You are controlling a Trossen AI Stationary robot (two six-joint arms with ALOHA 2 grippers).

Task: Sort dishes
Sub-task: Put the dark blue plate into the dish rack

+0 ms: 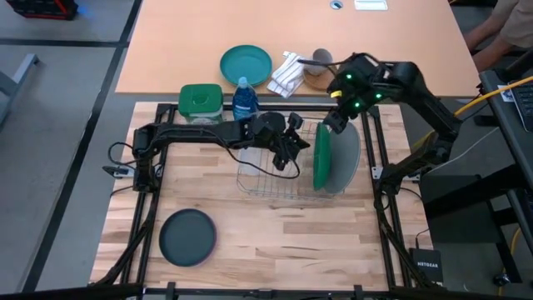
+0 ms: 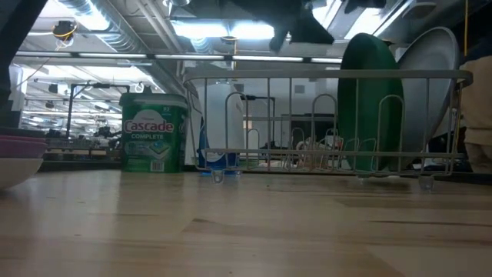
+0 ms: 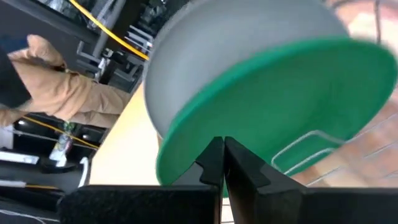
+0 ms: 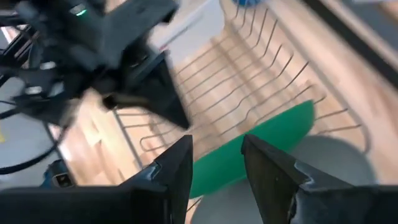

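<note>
risk one: your right gripper [image 1: 337,125] sits just above the top edge of the green plate [image 1: 321,157] in the wire rack [image 1: 266,185], fingers apart with nothing between them; pull away carelessly and a finger could catch that rim and tip the plate out of its slot.
risk two: your left gripper [image 1: 289,152] hangs over the middle of the rack, fingers pressed together and empty, close beside the green plate; both arms crowd the same end, so a sideways swing could knock them together or shove the plates.
risk three: the light grey plate [image 1: 348,158] leans right behind the green one; a push on one would likely carry the other.
rack contents: green plate and light grey plate, both on edge at the rack's right end; the other slots look bare.
dishes left: a dark grey plate [image 1: 187,236] lies flat, well apart from the rack toward the front left; in the low view a pink plate [image 2: 19,143] stacked on a white one [image 2: 17,168] shows at the far left edge.
behind the rack: green-lidded tub [image 1: 201,102] and blue bottle [image 1: 244,102], just beyond the rack's back edge.
</note>
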